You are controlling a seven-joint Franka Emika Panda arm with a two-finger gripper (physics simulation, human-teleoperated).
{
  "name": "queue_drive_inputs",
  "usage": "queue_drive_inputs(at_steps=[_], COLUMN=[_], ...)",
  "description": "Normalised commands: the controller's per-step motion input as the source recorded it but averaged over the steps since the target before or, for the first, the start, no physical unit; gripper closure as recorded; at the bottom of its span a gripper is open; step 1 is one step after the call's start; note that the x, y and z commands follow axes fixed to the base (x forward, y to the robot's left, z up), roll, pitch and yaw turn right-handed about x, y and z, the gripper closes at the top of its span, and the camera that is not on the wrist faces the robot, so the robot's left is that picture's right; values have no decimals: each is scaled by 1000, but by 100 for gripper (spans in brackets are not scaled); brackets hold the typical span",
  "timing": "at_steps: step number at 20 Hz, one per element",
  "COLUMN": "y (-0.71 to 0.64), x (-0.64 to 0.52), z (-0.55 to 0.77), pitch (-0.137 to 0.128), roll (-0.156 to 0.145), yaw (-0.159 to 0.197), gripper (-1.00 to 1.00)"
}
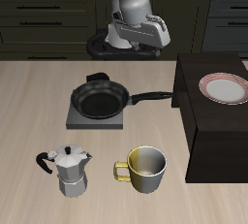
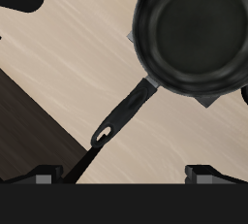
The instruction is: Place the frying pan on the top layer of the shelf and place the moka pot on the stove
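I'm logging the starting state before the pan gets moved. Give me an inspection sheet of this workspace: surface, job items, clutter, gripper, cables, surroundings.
Surface: light wooden table, no spills seen.
Frying pan: sits on the stove, covering the burner; handle points toward the shelf.
Moka pot: upright near the table's front edge, beside the mug, not on the stove.
Shelf: dark unit; a plate with a red rim lies on its top.
Clutter: yellow-grey mug, upright, handle toward the moka pot.
Gripper: raised behind the stove, holding nothing; fingers apart in the wrist view.
Cables: nothing seen.
Surroundings: dark cabinet drawers behind the table.
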Motion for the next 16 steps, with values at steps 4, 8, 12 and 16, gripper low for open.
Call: queue_drive_inputs(at_steps=[4, 8, 12, 16], y=[5, 60, 62, 259], x=[97, -29, -35, 17], z=[-357, -277, -130, -192], pitch=[33, 11, 4, 12], roll=[35, -23, -24, -15], yaw=[-72, -19, -15, 7], gripper=[-100, -100, -100, -100])
